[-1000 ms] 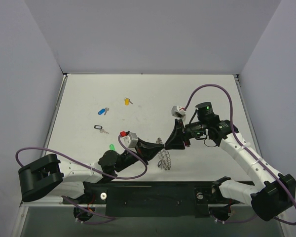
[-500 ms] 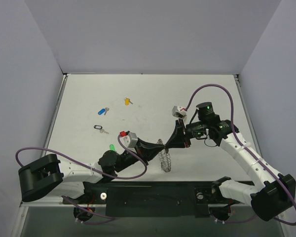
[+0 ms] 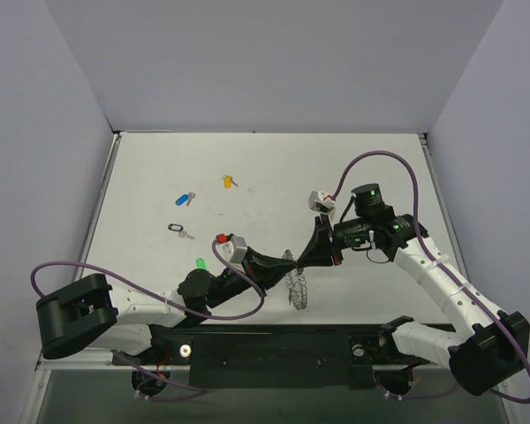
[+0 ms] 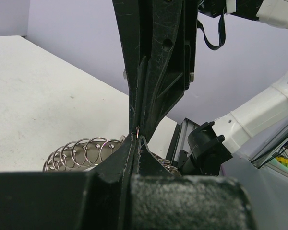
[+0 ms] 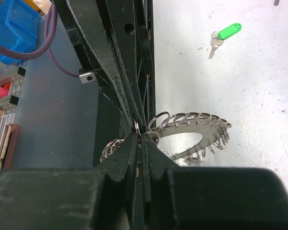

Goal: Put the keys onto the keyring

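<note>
Free tbl (image 3: 380,168) far & right; obstacles: keys (image 3: 185,198) left, keyring (image 3: 296,287) + fingers (image 3: 318,247) ctr-front.

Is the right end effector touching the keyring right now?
Touching. The right wrist view shows the right end effector shut on a loop of the keyring.

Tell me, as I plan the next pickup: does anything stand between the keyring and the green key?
Nothing on the table does: the right wrist view shows bare surface from the keyring to the green key. From above, only the left arm hangs over that stretch.
</note>
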`<act>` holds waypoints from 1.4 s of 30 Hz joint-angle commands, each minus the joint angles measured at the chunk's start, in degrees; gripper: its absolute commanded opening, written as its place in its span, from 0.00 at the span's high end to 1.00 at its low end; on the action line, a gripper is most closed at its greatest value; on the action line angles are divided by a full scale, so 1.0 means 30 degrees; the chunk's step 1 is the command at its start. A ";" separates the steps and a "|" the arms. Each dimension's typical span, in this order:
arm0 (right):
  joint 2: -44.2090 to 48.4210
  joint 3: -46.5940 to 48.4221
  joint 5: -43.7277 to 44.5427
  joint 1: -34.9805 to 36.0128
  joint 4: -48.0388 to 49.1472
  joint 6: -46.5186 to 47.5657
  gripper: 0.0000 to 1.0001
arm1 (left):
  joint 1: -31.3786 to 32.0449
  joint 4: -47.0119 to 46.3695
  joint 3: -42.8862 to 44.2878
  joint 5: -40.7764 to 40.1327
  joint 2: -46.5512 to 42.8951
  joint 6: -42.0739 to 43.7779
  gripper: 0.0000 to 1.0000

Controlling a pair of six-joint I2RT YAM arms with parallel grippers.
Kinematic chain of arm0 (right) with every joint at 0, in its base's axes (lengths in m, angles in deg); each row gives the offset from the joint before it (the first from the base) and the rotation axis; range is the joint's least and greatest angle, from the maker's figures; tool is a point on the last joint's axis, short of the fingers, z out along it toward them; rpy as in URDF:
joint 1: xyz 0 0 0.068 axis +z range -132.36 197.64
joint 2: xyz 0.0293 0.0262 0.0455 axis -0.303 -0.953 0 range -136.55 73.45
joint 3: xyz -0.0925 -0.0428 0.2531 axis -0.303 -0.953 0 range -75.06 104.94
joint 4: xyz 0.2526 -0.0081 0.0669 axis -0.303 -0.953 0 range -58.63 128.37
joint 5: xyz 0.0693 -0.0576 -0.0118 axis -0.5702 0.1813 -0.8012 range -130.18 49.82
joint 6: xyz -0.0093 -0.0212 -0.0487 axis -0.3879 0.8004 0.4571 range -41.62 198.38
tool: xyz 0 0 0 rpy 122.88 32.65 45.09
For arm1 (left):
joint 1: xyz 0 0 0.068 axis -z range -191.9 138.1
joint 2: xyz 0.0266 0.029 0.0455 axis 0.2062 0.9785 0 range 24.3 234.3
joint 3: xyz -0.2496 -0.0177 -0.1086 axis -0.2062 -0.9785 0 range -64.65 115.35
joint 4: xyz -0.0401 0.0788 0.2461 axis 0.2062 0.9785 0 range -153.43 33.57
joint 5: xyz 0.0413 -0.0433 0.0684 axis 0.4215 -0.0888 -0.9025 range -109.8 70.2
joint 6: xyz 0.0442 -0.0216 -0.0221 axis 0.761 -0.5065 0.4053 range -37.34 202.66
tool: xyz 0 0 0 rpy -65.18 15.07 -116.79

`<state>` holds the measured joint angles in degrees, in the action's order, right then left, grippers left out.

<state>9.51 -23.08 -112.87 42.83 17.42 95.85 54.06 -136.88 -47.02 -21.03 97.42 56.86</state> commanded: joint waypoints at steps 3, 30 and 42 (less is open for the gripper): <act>0.0455 0.0542 -0.1202 0.0100 -0.0399 0.0240 1.00 | -0.0041 -0.6952 0.0950 -0.0291 0.0352 -0.0393 1.00; 0.0250 -0.0659 -0.0645 -0.1424 0.2442 -0.2602 1.00 | -0.0949 -0.6923 0.0189 -0.0528 0.0968 -0.3528 0.71; -0.0247 0.2173 0.2483 -0.1396 -0.6297 0.5138 1.00 | -0.2765 0.7034 0.2230 0.0353 -0.5385 -0.3299 0.52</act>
<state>9.37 -24.04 -108.82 38.56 16.85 93.62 47.52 -132.93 -47.33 -21.84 90.69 46.10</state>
